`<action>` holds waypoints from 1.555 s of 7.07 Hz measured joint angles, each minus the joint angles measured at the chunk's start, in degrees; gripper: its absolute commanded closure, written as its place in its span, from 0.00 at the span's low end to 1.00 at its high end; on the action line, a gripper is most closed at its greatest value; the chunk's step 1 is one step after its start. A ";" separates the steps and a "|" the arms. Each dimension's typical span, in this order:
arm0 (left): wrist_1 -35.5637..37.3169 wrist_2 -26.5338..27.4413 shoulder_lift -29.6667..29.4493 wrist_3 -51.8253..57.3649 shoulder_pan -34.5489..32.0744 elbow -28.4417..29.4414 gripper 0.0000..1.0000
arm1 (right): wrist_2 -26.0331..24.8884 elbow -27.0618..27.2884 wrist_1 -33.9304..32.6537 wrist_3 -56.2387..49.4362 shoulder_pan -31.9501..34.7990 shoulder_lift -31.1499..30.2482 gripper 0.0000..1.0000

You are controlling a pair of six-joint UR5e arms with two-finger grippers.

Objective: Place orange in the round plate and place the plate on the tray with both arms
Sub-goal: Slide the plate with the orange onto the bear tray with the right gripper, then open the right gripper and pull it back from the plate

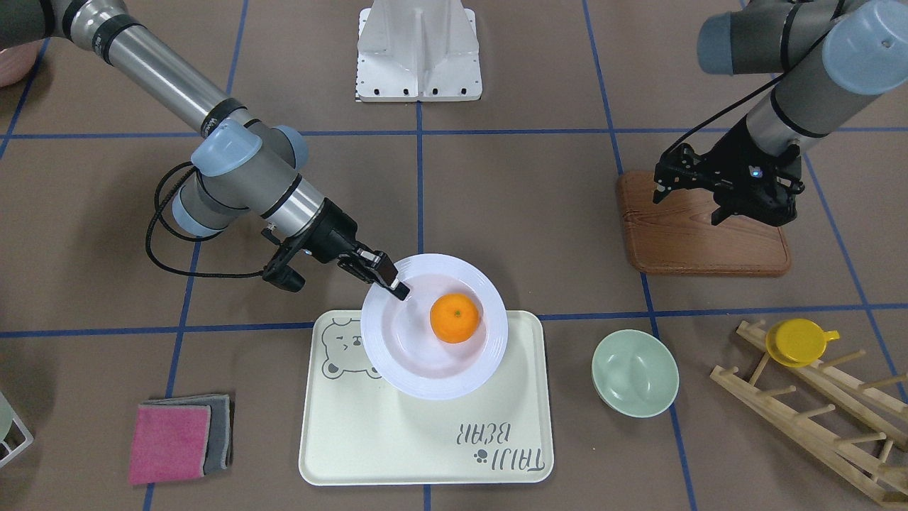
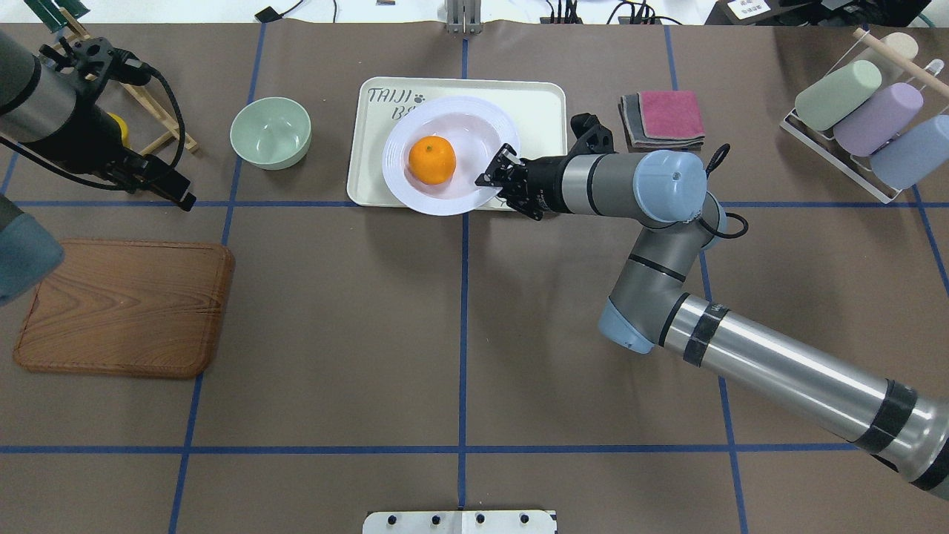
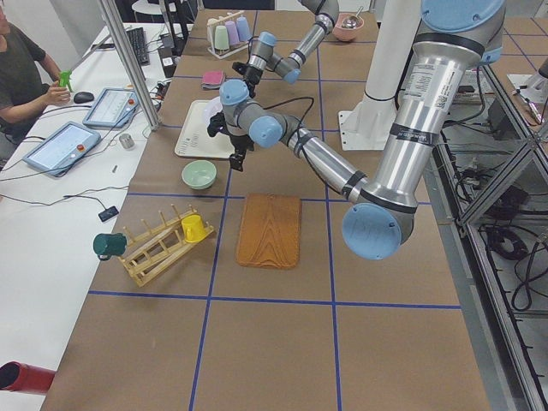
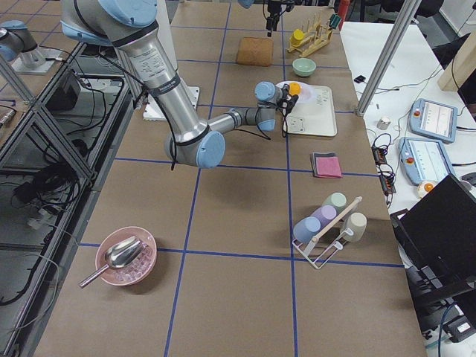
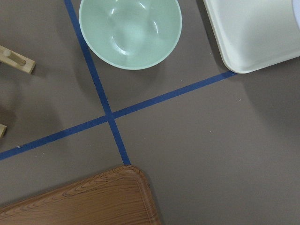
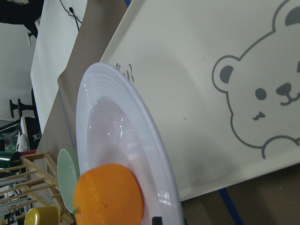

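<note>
Your right arm reaches low and forward, its tool [image 1: 386,275] clamped on the round plate [image 1: 397,358] at the rim. The orange [image 1: 455,318] sits inside, and the plate overlaps the robot-side edge of the tray [image 1: 425,440]. Your left tool [image 1: 663,181] hangs near the wooden board [image 1: 681,241]; it is spread wide open.

A robotics lab is indicated by the robot arms [image 2: 778,371], tape-gridded counter [image 2: 334,311] and teach pendants [image 4: 433,119].

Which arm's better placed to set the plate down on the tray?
Right. The right gripper holds the round plate by its rim, orange inside, over the tray; the left gripper is off by the wooden board.
</note>
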 measured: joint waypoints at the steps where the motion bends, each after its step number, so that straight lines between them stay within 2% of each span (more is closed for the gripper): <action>1: 0.00 0.02 0.01 0.00 -0.02 0.00 0.02 | -0.36 -1.50 -0.85 0.02 0.21 0.69 1.00; 3: -0.02 -0.01 0.05 -0.02 -0.04 -0.08 0.02 | -0.89 -5.68 -1.39 0.02 0.62 2.61 1.00; 6: 0.04 -0.01 0.06 -0.28 -0.05 -0.61 0.02 | -1.45 -8.21 -1.61 -0.05 0.67 3.35 1.00; 7: 0.13 0.00 0.06 -0.35 -0.05 -0.82 0.02 | -1.65 -8.52 -1.67 -0.06 0.67 3.35 0.63; 8: 0.21 0.00 0.06 -0.40 -0.05 -0.91 0.02 | -1.73 -8.64 -1.68 -0.06 0.67 3.35 0.01; 11: 0.29 -0.06 0.06 -0.50 -0.07 -1.13 0.02 | -1.60 -7.86 -1.65 0.06 1.03 3.16 0.00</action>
